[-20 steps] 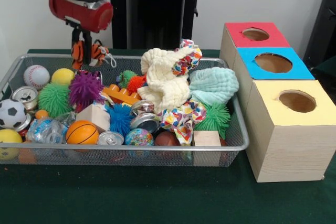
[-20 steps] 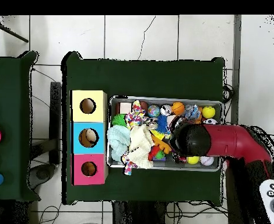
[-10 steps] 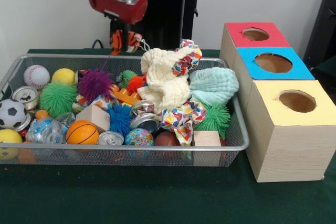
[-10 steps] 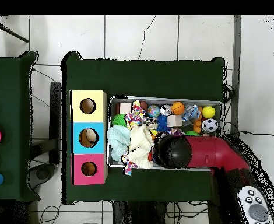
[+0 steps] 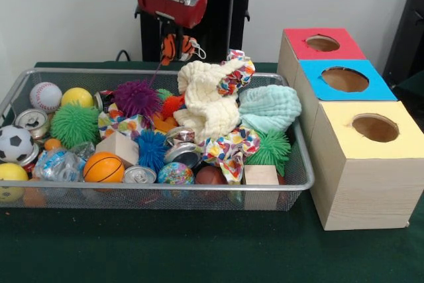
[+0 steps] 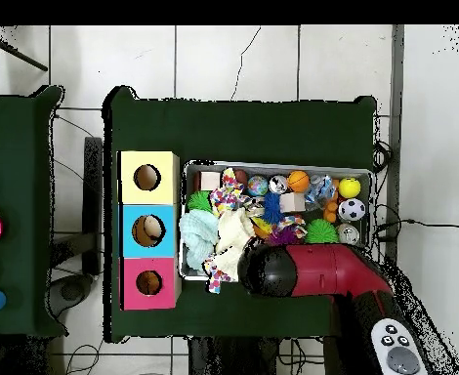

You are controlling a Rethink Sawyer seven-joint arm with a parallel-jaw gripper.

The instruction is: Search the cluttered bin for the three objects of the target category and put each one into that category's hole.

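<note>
My gripper [image 5: 175,46] is shut on a small orange plush toy with dark stripes [image 5: 180,48] and holds it in the air above the far rim of the wire mesh bin [image 5: 66,71], left of the cream cloth. A thin thread runs from the toy down towards a purple spiky ball [image 5: 136,97]. The red-topped wooden box [image 5: 301,51] with its round hole [image 5: 322,43] stands to the right, well apart from the gripper. In the overhead view the arm's head [image 6: 268,271] hides the gripper and toy; the red box's hole [image 6: 149,283] lies to its left. No pale yellow plush shows.
The bin holds spiky balls, sports balls, cans, wooden blocks, a cream knitted cloth [image 5: 209,101], a mint cloth [image 5: 268,107] and patterned cloths. A blue-topped box [image 5: 344,81] and a yellow-topped box [image 5: 371,130] stand in a row in front of the red one.
The gripper has sunk slightly and moved right along the bin's far side with the orange toy. The purple spiky ball has shifted right with it.
</note>
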